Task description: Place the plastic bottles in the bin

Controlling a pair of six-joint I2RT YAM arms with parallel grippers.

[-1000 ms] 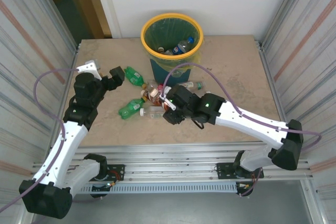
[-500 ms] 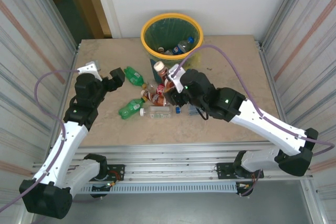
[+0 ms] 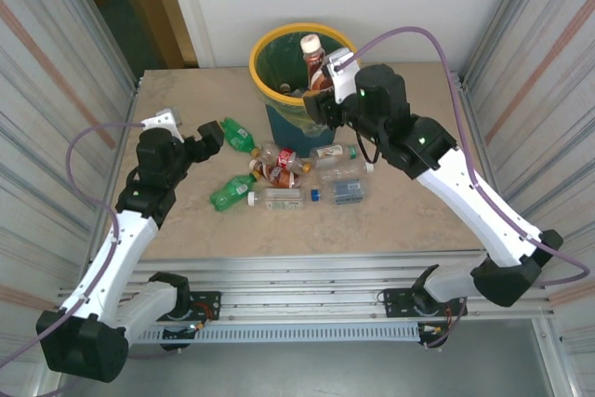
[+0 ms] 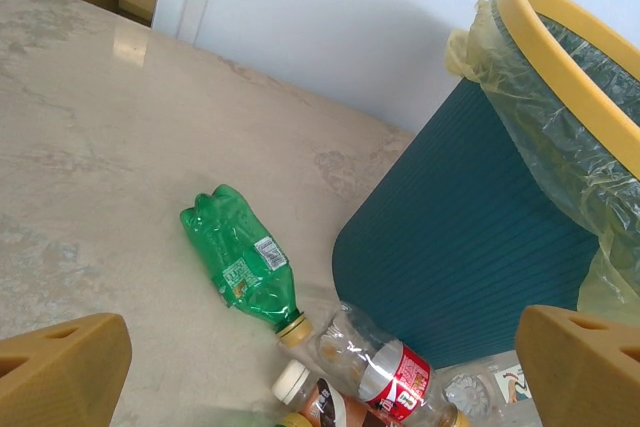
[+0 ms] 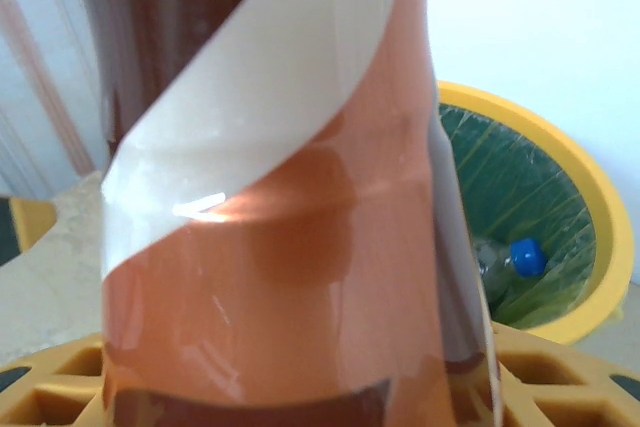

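On the left of the table [image 3: 423, 127], the left gripper [image 3: 206, 134] hangs well above it with its jaws spread wide and nothing between them. In the left wrist view its tan fingers [image 4: 60, 372] frame the scene from either side. Just ahead of it lies a green bottle [image 3: 238, 135] on its side, cap pointing toward the pile, well below the claw and not touched.

Nearer the arms' bases, a second green bottle [image 3: 231, 194] lies flat. Right of it are a cola-coloured bottle with a red label [image 3: 279, 163] and a clear bottle [image 3: 281, 199], packed close together. Three more clear bottles [image 3: 342, 176] lie further right, near the foot of the bin [image 3: 270, 39].

The bin stands at the far edge of the table, its dark teal wall [image 4: 450, 237] rising just behind the pile and its yellow-green liner draped over the rim. Inside, the right wrist view shows a blue-capped bottle [image 5: 520, 255], and possibly others, though the liner blurs them.

The right gripper [image 3: 323, 83] is raised over the bin's right-hand rim, its jaws closed partway around a brown bottle [image 3: 313, 60]. The bottle is roughly upright, white cap on top, above the bin's mouth
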